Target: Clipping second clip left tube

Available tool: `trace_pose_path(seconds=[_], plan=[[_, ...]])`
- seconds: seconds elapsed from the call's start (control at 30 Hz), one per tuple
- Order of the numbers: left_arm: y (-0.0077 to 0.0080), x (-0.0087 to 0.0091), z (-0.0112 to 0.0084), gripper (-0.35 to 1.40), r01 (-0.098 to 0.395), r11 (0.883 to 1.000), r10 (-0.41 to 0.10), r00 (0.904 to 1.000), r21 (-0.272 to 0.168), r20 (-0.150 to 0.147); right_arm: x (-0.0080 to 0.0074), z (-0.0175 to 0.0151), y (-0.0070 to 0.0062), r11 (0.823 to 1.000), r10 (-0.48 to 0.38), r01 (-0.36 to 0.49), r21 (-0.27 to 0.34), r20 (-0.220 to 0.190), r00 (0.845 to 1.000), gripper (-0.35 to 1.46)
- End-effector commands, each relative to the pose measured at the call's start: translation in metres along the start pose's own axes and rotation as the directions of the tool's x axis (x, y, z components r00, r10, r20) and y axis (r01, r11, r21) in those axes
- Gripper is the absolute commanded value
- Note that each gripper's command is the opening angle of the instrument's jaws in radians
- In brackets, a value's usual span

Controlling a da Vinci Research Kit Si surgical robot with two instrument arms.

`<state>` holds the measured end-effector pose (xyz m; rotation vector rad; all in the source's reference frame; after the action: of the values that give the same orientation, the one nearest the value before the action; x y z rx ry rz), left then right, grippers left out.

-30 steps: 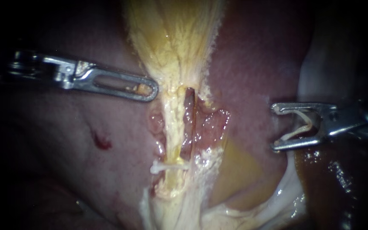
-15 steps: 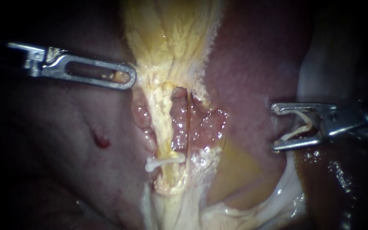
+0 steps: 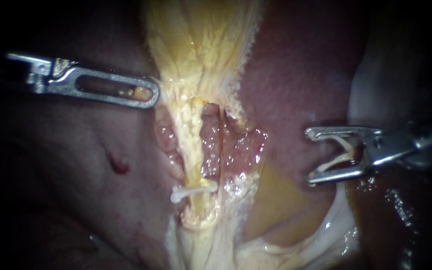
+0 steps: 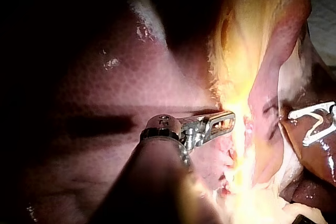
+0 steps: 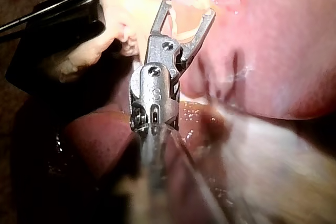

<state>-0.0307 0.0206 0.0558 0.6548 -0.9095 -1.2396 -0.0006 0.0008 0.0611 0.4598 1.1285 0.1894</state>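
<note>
Steel left instrument (image 3: 148,94) (image 4: 228,120): its slim, slotted hand reaches in from the view's left, tip at the edge of the yellow tissue (image 3: 201,50).
Left hand, state: jaws lie together and pinch a bit of that yellow tissue, which shows through the slot.
Right instrument (image 3: 309,156) (image 5: 188,8) (image 4: 298,128): comes in from the right and hovers over the dark red liver (image 3: 296,65).
Right hand, state: jaws stand wide, and both touch the open clip (image 3: 346,152) (image 4: 315,121) seated between them. The clip is a white V with its mouth towards the tubes.
Left tube (image 3: 193,145): a pale yellow strand in the middle of the endoscope view, below the left hand's tip. It lies well apart from the right hand.
Tube's long axis: up and down the endoscope view, leaning slightly, from the yellow tissue above to the pale tissue below.
Closed clip (image 3: 191,191): white, lying crosswise on the left tube near its lower end, one end sticking out to the left.
Beside the tube: a wet, reddish raw patch on its right.
</note>
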Motion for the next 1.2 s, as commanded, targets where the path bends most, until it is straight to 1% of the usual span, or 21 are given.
trace_pose_path(seconds=[0.03, 0.2, 0.37, 0.63, 0.97, 1.2], plan=[[0.0000, 0.0000, 0.0000, -0.35, 0.000, 1.000, 0.000, 1.0000, -0.001, 0.000, -0.0001, 0.0006, 0.0000, 1.000, 0.004, -0.004, 0.002, -0.001, 1.000, 0.50], [-0.0001, 0.0000, 0.0001, -0.35, 0.000, 1.000, 0.000, 1.0000, -0.002, 0.001, -0.0001, 0.0036, -0.0004, 1.000, 0.003, -0.003, 0.015, -0.030, 1.000, 0.50], [-0.0001, 0.0000, 0.0003, -0.35, 0.000, 1.000, 0.000, 1.0000, -0.003, 0.001, 0.0003, 0.0064, -0.0005, 1.000, 0.009, -0.009, 0.011, -0.066, 0.998, 0.50], [-0.0002, 0.0000, 0.0004, -0.35, 0.001, 1.000, -0.001, 1.0000, -0.003, 0.002, 0.0006, 0.0092, -0.0006, 1.000, 0.019, -0.017, 0.021, -0.082, 0.996, 0.50], [-0.0002, 0.0000, 0.0004, -0.35, 0.001, 1.000, -0.001, 1.0000, -0.003, 0.002, 0.0009, 0.0111, -0.0004, 0.999, 0.037, -0.034, 0.034, -0.097, 0.995, 0.50], [-0.0002, 0.0000, 0.0004, -0.35, 0.007, 1.000, -0.007, 1.0000, -0.003, 0.002, 0.0005, 0.0128, -0.0003, 0.998, 0.049, -0.044, 0.051, -0.105, 0.993, 0.50]])
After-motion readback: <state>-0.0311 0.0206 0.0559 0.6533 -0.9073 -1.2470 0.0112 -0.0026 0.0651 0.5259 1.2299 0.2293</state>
